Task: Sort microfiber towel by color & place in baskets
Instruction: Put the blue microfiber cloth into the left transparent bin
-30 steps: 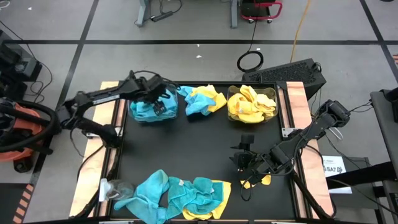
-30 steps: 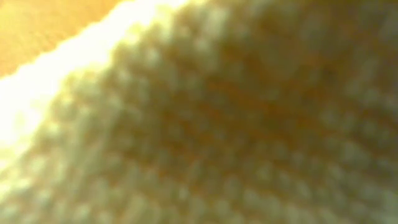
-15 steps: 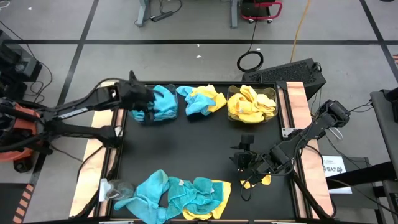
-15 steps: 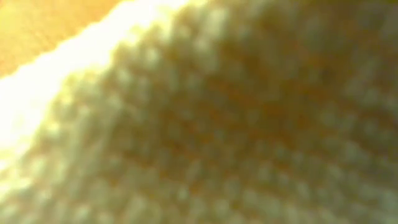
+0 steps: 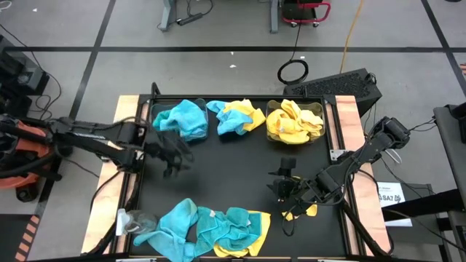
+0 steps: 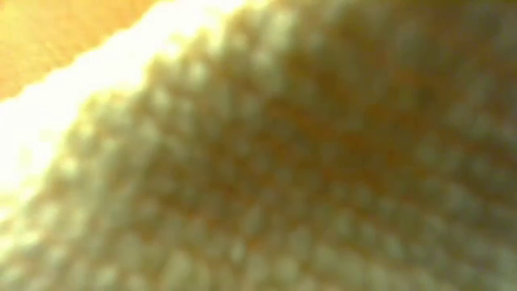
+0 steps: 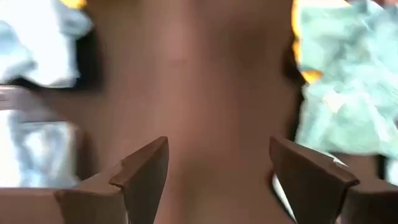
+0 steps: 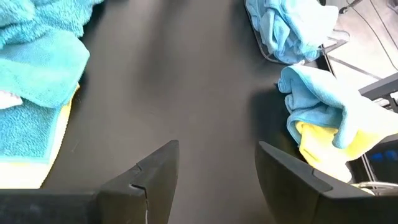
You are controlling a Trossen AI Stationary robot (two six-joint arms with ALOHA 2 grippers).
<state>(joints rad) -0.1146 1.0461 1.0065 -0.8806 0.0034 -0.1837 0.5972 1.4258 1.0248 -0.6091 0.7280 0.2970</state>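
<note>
A clear basket [image 5: 156, 116] at the far left holds teal towels [image 5: 182, 118]. A second basket [image 5: 321, 109] at the far right holds yellow towels [image 5: 293, 121]. Between them lies a loose teal and yellow heap [image 5: 234, 116]. A bigger heap of teal and yellow towels [image 5: 207, 225] lies at the near edge. My left gripper [image 5: 173, 155] is open and empty above the bare table, near the teal basket [image 7: 217, 149]. My right gripper [image 5: 280, 186] is open and empty at the right [image 8: 217, 149]. A yellow towel [image 5: 304, 211] lies under its arm.
The black table top [image 5: 233, 167] lies bare between the far baskets and the near heap. A yellow cloth [image 6: 266, 162] fills the whole low view. Wooden rails [image 5: 348, 116] run along the table's left and right sides. A crumpled clear plastic piece [image 5: 131, 222] lies at the near left.
My left gripper has drawn back from above the teal basket toward the table's near side. It now hangs over the bare table. The teal towels stay in the basket and now show in full. My right arm has kept still.
</note>
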